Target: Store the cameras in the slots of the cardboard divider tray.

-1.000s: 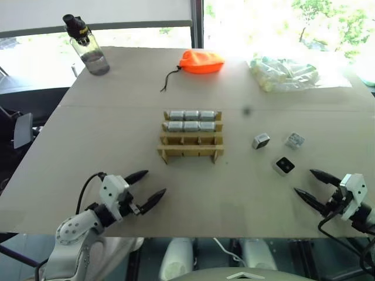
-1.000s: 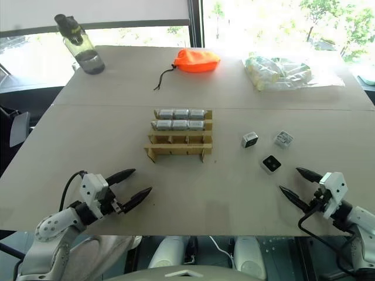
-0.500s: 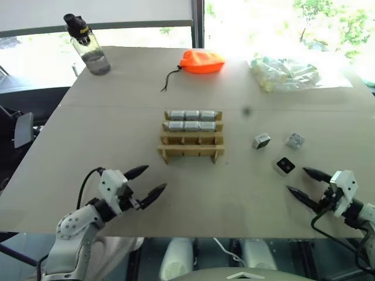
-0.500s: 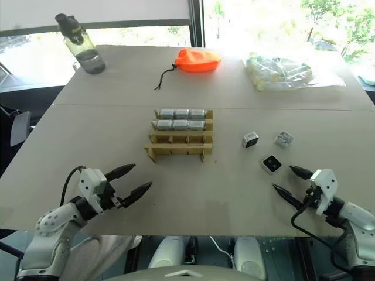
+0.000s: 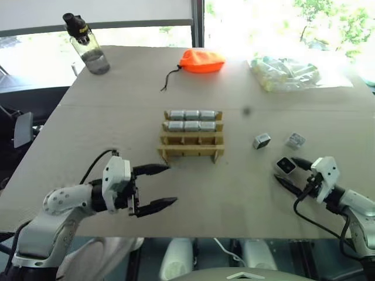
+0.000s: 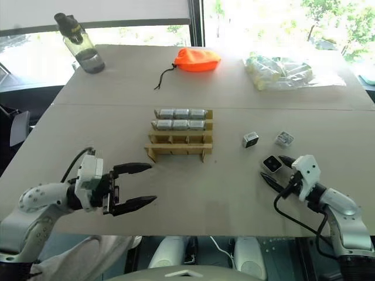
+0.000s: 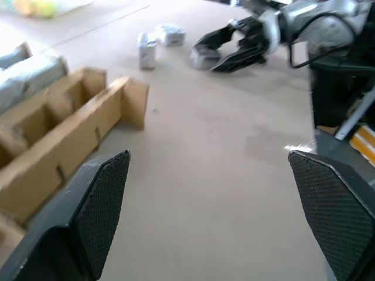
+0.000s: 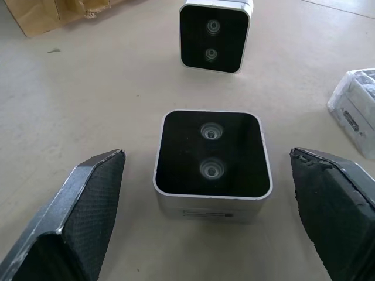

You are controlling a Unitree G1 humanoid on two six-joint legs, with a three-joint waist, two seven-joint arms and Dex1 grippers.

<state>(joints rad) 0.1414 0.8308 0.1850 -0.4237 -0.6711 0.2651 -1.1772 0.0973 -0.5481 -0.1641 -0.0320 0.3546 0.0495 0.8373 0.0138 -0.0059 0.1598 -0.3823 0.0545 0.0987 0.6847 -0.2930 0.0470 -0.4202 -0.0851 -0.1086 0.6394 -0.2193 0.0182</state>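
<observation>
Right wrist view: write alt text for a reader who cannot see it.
A small silver camera lies on the table with its dark two-lens face up, between the two spread black fingers of the right gripper. A second camera stands just beyond it, and a corner of the cardboard tray shows farther off.

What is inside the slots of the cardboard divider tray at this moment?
In the cardboard divider tray, the two far rows each hold three cameras. The near row looks empty, but its walls partly hide the slot bottoms.
</observation>
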